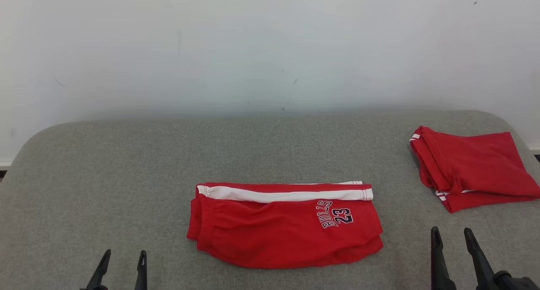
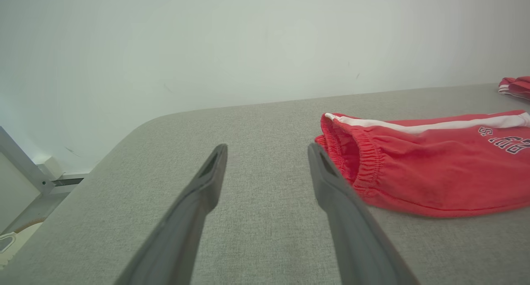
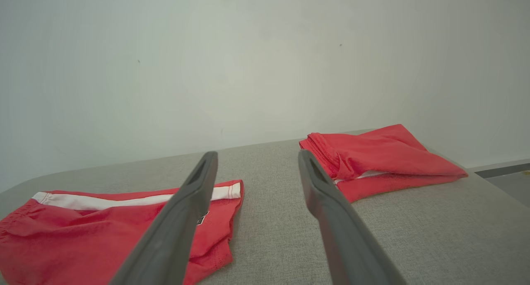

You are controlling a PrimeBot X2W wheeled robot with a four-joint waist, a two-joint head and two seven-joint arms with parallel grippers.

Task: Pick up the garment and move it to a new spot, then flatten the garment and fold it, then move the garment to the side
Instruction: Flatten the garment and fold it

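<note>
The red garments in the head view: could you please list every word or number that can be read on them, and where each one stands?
"BULLS": on the red shorts in the middle, at their right end, turned sideways in the head view.
"23": right beside it on the same shorts, also turned sideways.
The folded red garment at the right shows no text.

Head high, wrists low (common shorts (image 1: 284, 231))

Bright, soft, even light covers the white wall (image 1: 270, 49) and the grey padded surface (image 1: 126, 176). A dim band of shadow lies along the wall's foot. In the left wrist view the near fingers (image 2: 198, 202) look soft, perhaps out of focus, and the wide lens curves the surface's far edge.
</note>
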